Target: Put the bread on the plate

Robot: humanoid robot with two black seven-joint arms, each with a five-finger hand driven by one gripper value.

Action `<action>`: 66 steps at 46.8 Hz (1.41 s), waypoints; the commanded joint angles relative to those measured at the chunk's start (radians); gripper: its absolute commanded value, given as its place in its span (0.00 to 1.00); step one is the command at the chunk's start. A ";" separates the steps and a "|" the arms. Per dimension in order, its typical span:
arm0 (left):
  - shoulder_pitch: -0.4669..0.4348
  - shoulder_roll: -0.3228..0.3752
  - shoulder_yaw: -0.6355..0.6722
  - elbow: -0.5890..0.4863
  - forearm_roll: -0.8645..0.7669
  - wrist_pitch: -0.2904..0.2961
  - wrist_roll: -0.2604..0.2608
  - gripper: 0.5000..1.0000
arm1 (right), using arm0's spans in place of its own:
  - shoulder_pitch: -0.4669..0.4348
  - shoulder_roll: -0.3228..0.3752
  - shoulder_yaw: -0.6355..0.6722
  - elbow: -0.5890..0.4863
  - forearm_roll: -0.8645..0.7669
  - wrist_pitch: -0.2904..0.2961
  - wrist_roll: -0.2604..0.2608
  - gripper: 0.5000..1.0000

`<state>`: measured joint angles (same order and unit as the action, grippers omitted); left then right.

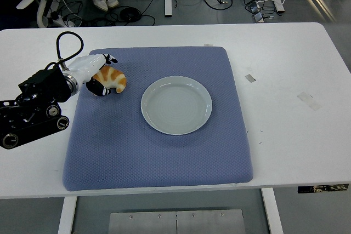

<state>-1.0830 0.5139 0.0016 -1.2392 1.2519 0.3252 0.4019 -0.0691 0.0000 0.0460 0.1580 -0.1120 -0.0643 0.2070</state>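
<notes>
The golden-brown, crescent-shaped bread (111, 78) is enclosed by the white-and-black left hand (97, 75), whose fingers are curled around its left end, one dark fingertip (100, 89) being seen beneath it and another above. The bread lies at the far-left part of the blue quilted fabric mat (159, 146), near the mat's left edge. The round pale-green ceramic plate (176, 105) is found at the mat's middle, just to the right of the bread and apart from it. Open mat is left between them, and bare white table (296, 80) is seen on the right.
</notes>
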 commanded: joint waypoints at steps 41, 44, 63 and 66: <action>-0.008 0.017 -0.012 0.027 -0.141 -0.044 -0.038 0.18 | 0.000 0.000 0.000 0.000 0.000 0.000 0.000 1.00; -0.008 0.018 -0.014 0.027 -0.141 -0.044 -0.040 0.17 | 0.000 0.000 0.000 0.000 0.000 0.000 0.000 1.00; -0.037 0.032 -0.023 0.020 -0.158 -0.044 -0.040 0.08 | 0.000 0.000 0.000 0.000 0.000 0.000 0.000 1.00; -0.041 0.034 -0.026 0.012 -0.155 -0.044 -0.040 0.09 | 0.000 0.000 0.000 0.000 0.000 0.000 0.000 1.00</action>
<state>-1.1206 0.5472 -0.0229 -1.2218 1.0932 0.2808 0.3622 -0.0690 0.0000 0.0460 0.1580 -0.1120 -0.0646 0.2071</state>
